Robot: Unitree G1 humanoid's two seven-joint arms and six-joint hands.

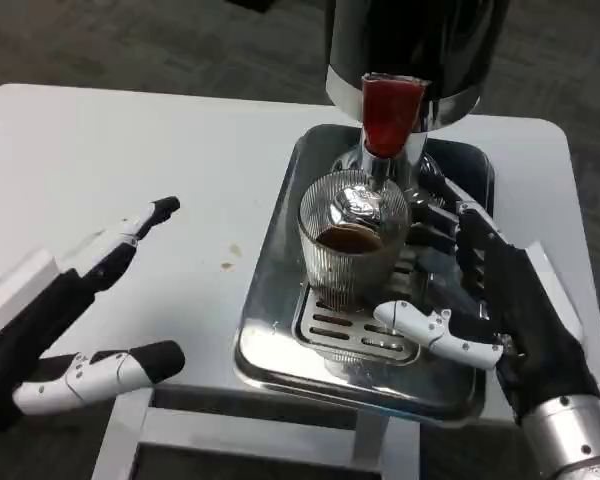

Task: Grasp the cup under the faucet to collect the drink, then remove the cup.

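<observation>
A ribbed glass cup (352,250) stands on the drip grate (345,332) right under the faucet (380,168) of a black and chrome dispenser with a red tap handle (390,112). Some dark drink lies in the cup's bottom. My right hand (480,290) is spread around the cup's right side. Its fingers (442,215) reach in close beside the rim, and its thumb (430,328) lies low in front of the base with a thin gap showing. My left hand (100,300) rests open over the table at the left, far from the cup.
The dispenser stands in a shiny metal tray (270,300) near the table's front edge. The white table (180,160) has small brown stains beside the tray. The dispenser's body rises just behind the cup.
</observation>
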